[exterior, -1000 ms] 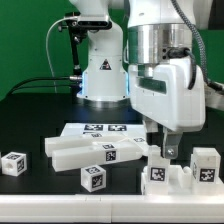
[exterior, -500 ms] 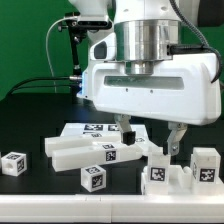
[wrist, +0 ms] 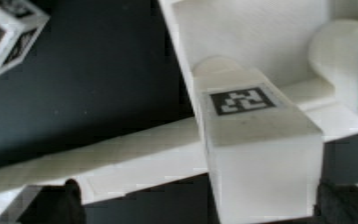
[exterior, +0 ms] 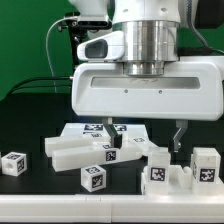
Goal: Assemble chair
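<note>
Here, the chair is not yet a chair: its white parts lie loose in a row along the front half of the table (exterior: 40, 192). Nearest to the table's left edge sits a small cube (exterior: 12, 163), apart from the others. Next comes a long bar (exterior: 70, 152) lying flat, with a tagged cube (exterior: 93, 178) just in front of it, toward the front edge, and the marker board (exterior: 90, 129) behind it. A shorter tagged bar (exterior: 112, 151) lies just beside the long bar. Above this place hang the jaws, spread wide and grasping nothing. One jaw comes down just beside the shorter tagged bar and the other one beyond an upright block (exterior: 157, 158). In the wrist view a tagged block (wrist: 247, 110) stands between the two open jaws without touching them, and I cannot tell surely which part of the exterior view it is. Further toward the table's right edge are a notched part (exterior: 165, 180) and a last cube (exterior: 205, 165). I think the danger is the crowding. The parts under the jaws are close together, so if the jaws descend, one of them may land on a neighbouring bar and push it, or the closing may catch two parts at once. If the grasp is off the middle, the block may also turn or tip and lose its alignment.
</note>
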Robot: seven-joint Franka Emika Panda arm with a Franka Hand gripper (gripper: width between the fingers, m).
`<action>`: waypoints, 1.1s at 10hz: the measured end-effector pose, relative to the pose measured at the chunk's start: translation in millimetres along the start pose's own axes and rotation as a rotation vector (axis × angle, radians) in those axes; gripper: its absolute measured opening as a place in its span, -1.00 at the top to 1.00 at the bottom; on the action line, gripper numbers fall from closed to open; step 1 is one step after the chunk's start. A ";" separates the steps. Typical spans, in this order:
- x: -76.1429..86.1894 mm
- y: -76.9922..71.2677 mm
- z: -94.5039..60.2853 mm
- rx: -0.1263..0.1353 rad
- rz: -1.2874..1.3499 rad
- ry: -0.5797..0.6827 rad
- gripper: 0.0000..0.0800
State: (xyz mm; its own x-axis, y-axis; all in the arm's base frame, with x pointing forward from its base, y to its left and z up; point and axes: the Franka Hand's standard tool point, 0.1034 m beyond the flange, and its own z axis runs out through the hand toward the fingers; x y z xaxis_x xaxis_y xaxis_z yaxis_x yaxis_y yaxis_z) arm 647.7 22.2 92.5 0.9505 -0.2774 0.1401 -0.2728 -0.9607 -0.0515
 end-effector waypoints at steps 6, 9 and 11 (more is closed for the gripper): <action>2.1 -6.7 5.1 -0.005 0.039 0.021 -0.62; 2.1 -6.7 5.1 -0.005 0.039 0.021 -0.62; 2.1 -6.7 5.1 -0.005 0.039 0.021 -0.62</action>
State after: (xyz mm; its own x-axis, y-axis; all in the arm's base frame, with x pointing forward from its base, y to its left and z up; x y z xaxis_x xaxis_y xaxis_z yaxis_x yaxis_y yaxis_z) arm 652.2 28.1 88.0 0.9359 -0.3144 0.1588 -0.3099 -0.9493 -0.0526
